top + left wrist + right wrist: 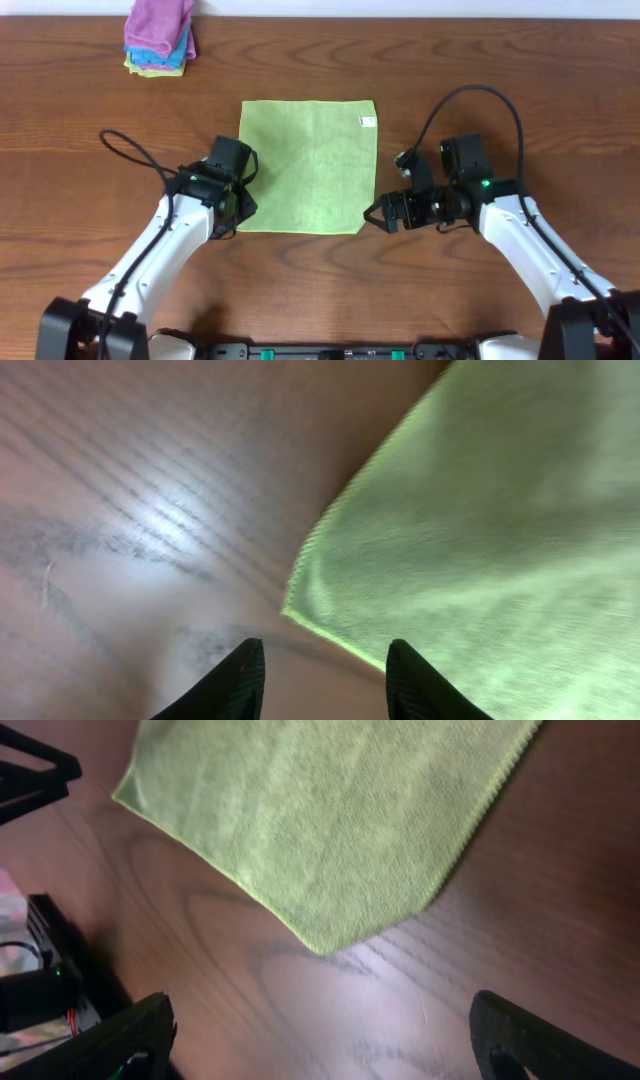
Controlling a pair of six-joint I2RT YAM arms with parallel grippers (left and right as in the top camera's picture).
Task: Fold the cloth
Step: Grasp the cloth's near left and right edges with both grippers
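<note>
The lime-green cloth (308, 165) lies flat and unfolded on the wooden table, with its small white tag (367, 122) near the far right corner. My left gripper (238, 212) is open at the cloth's near left corner, which shows just ahead of the fingertips in the left wrist view (300, 605). My right gripper (380, 215) is open wide beside the near right corner; that corner shows in the right wrist view (320, 945), a short way ahead of the fingers. Neither gripper holds anything.
A stack of folded cloths (160, 38), purple on top of blue and yellow-green, sits at the far left of the table (500, 60). The left arm's wrist and gripper show at the left edge of the right wrist view.
</note>
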